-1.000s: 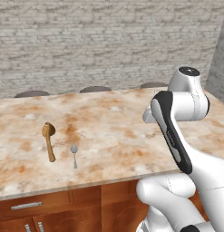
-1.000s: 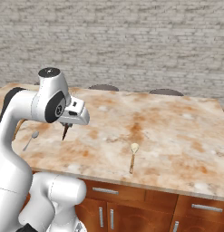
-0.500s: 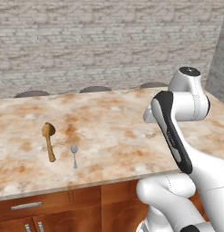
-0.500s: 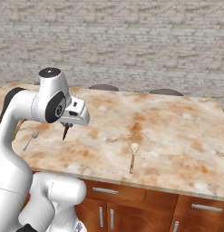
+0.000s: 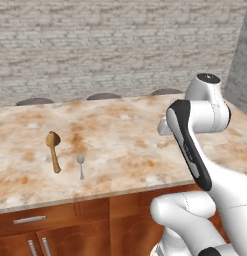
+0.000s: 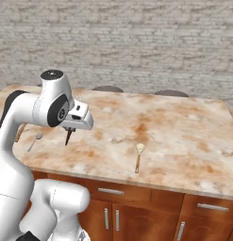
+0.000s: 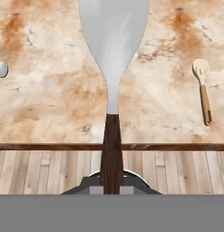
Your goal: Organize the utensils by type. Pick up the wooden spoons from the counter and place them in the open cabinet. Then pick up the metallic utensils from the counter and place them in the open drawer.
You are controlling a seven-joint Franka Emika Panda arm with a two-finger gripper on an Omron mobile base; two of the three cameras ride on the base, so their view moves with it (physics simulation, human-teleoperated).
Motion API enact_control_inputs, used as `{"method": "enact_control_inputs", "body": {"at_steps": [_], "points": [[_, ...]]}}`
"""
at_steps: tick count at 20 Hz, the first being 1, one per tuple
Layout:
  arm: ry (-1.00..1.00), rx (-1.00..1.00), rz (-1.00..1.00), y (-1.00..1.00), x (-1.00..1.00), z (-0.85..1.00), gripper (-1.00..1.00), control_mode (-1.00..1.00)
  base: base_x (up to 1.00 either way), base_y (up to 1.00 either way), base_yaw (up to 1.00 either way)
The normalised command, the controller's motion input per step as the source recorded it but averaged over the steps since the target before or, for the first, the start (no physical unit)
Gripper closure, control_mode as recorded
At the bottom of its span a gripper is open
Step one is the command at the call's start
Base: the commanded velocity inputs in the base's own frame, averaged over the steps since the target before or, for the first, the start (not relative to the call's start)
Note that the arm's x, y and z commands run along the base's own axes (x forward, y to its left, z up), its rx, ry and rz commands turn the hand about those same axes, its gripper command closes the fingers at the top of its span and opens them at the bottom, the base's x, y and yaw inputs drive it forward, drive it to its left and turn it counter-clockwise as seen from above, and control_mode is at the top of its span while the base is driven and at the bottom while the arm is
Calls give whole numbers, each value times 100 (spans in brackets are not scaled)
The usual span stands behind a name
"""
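My gripper (image 6: 70,131) hangs over the counter (image 6: 184,132) near its front edge, shut on the dark handle of the metal spatula (image 7: 112,54), whose silver head points down and away from the hand. The same spatula (image 6: 68,137) dangles below the hand. A small silver teaspoon (image 5: 80,164) lies beside a brown wooden spoon (image 5: 53,150) on the left of the counter. A paler wooden spoon (image 6: 138,155) lies to the right of the gripper (image 7: 112,183). The open cabinet and the open drawer are out of view.
Reddish-brown fronts with silver bar handles (image 6: 111,191) run below the counter edge (image 7: 50,147). A grey brick wall (image 5: 115,45) stands behind, with dark stool tops (image 5: 104,96) along the far edge. Wooden floor planks (image 7: 41,172) lie under the hand.
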Motion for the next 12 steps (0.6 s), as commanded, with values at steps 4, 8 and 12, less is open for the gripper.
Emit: {"method": "enact_control_inputs", "body": {"at_steps": [4,8,12], "points": [[0,0,0,0,0,0,100,100,-69,-5,-4],[0,0,0,0,0,0,100,100,-48,-4,-3],[0,0,0,0,0,0,100,100,-7,-2,0]]}}
